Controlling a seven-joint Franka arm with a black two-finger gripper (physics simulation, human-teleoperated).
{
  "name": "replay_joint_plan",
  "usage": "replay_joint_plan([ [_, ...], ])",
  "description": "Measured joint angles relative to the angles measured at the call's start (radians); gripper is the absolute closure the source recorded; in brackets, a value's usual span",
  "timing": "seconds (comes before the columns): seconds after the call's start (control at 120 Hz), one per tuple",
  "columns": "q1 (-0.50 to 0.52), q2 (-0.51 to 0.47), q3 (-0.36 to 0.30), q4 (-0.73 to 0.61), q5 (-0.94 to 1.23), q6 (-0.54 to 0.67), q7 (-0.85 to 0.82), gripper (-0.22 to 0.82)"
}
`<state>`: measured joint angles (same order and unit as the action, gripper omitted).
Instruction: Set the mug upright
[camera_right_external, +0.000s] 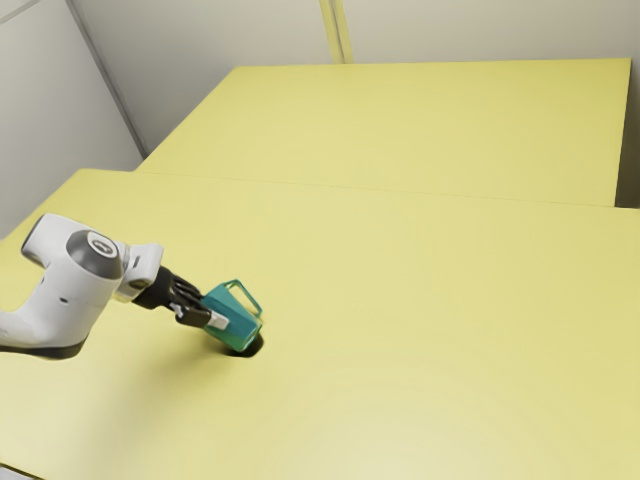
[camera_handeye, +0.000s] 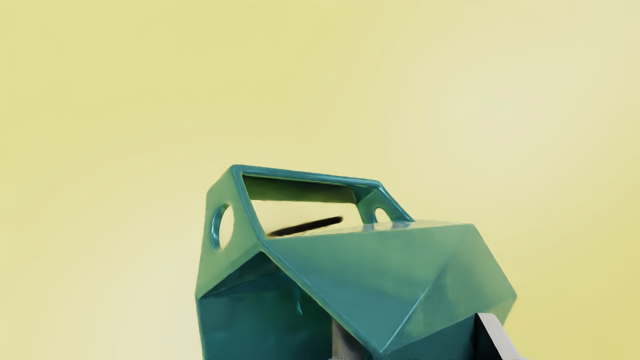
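From the exterior view's left, the arm (camera_right_external: 75, 295) reaches low, its hand slanting down toward 4 o'clock. The gripper (camera_right_external: 212, 312) is clamped on the wall of the mug (camera_right_external: 233, 322), one finger inside, one outside. The mug sits tilted over the table (camera_right_external: 420, 330), between 7 and 8 o'clock from that view's centre, long axis running 11 to 5, mouth toward 11.

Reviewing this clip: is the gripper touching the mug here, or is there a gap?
Touching. The wrist view shows it: the gripper has one jaw inside the mug's mouth and the other against its outside.
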<state>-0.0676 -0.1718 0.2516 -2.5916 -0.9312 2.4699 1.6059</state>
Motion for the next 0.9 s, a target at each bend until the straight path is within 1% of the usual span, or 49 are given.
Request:
replay_joint_plan([
  [0.05,0.000,-0.004,0.000,0.004,-0.003,0.000,0.002,0.60],
  [0.15,0.000,-0.008,0.000,0.006,-0.005,-0.002,0.006,0.68],
  [0.267,0.000,-0.013,0.000,0.009,-0.006,-0.006,0.008,0.74],
  [0.433,0.000,-0.013,0.000,0.018,-0.005,-0.005,0.007,0.76],
  [0.492,-0.012,-0.006,-0.007,0.082,0.030,-0.005,-0.002,0.76],
  [0.592,-0.038,0.014,-0.010,0.167,0.168,-0.010,-0.051,0.76],
  [0.667,-0.069,0.039,-0.010,0.224,0.304,-0.030,-0.118,0.77],
  [0.758,-0.102,0.102,-0.006,0.314,0.475,-0.087,-0.233,0.77],
  [0.842,-0.124,0.167,-0.004,0.386,0.558,-0.124,-0.333,0.77],
  [0.9,-0.136,0.180,-0.007,0.406,0.595,-0.142,-0.399,0.77],
])
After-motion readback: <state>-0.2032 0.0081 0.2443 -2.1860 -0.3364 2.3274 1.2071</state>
